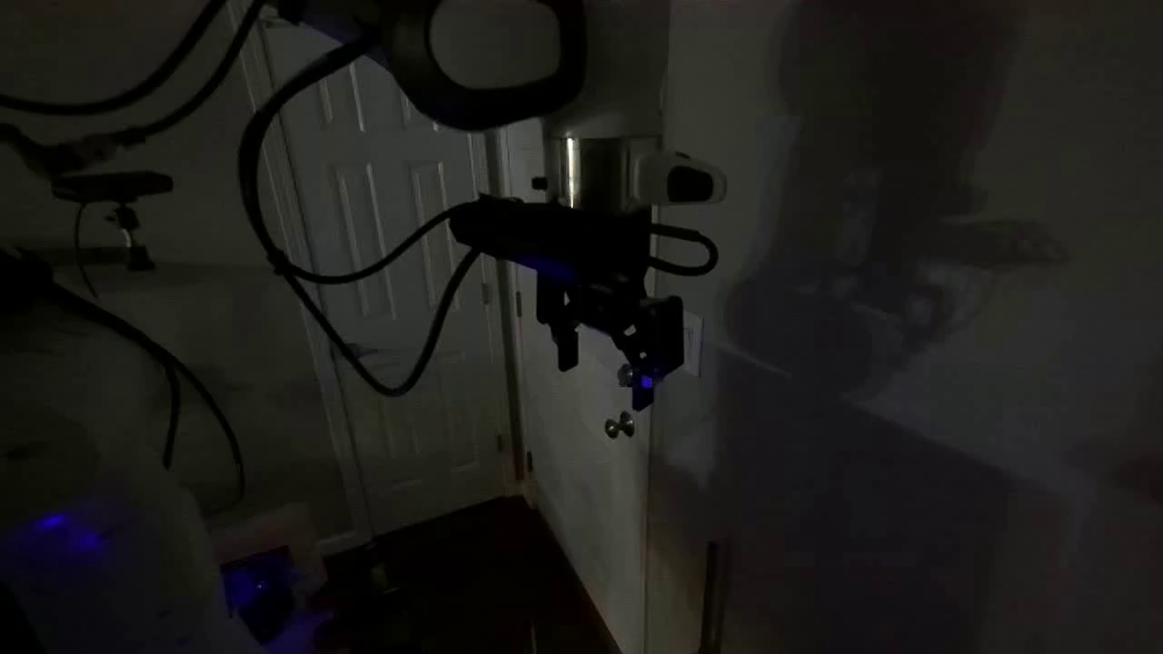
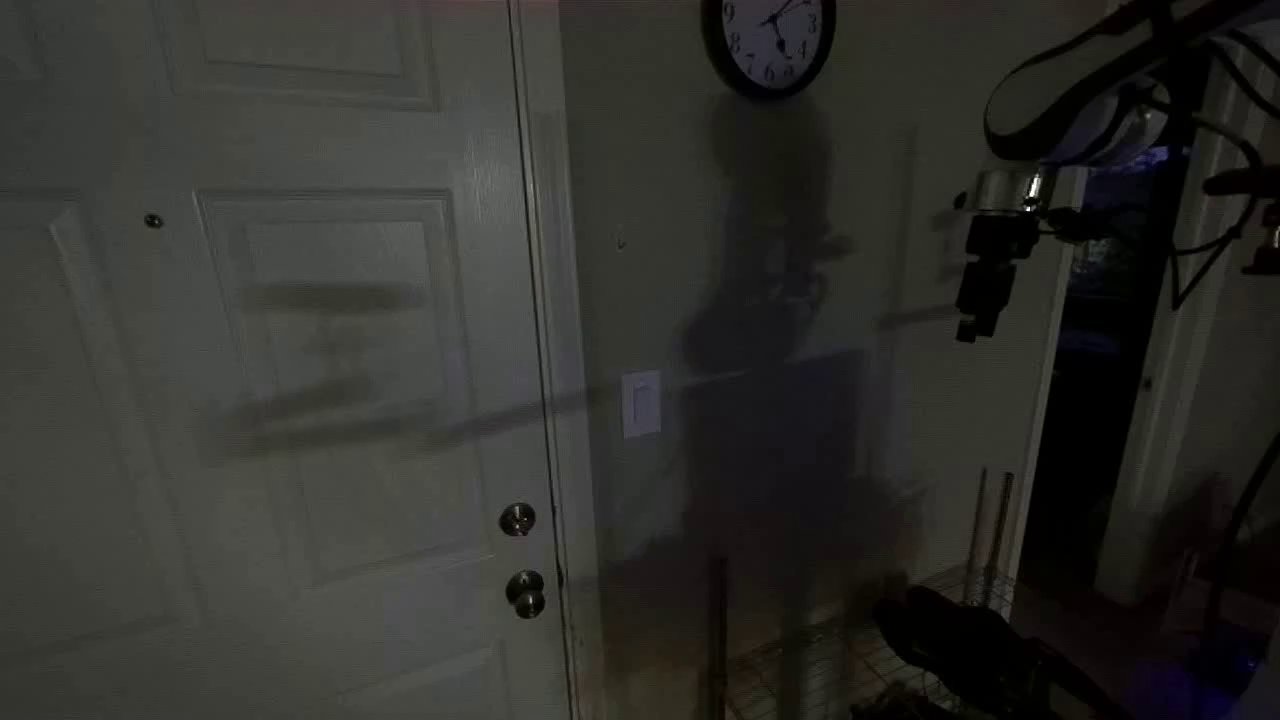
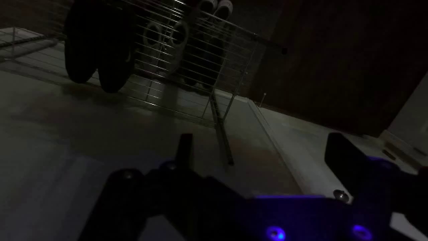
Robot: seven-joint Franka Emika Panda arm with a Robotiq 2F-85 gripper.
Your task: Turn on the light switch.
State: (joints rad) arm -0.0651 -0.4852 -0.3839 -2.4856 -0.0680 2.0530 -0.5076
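Note:
The light switch is a small white wall plate (image 2: 640,404) with a tall rectangular rocker, on the wall just beside the door frame. In an exterior view it shows partly (image 1: 694,345) behind my gripper's finger. My black gripper (image 1: 606,385) points down with its fingers spread and nothing between them. In an exterior view the gripper (image 2: 966,328) hangs to the right of the switch and higher, apart from it. In the wrist view the open fingers (image 3: 259,140) frame the wall and door below. The switch is out of the wrist view. Whether the rocker is up or down cannot be told.
The room is dark. A white door (image 2: 350,400) with a round metal knob (image 2: 525,594) stands beside the switch. A clock (image 2: 770,45) hangs above. A wire shoe rack (image 3: 234,80) with several shoes stands low against the wall. Cables (image 1: 400,386) loop beside the arm.

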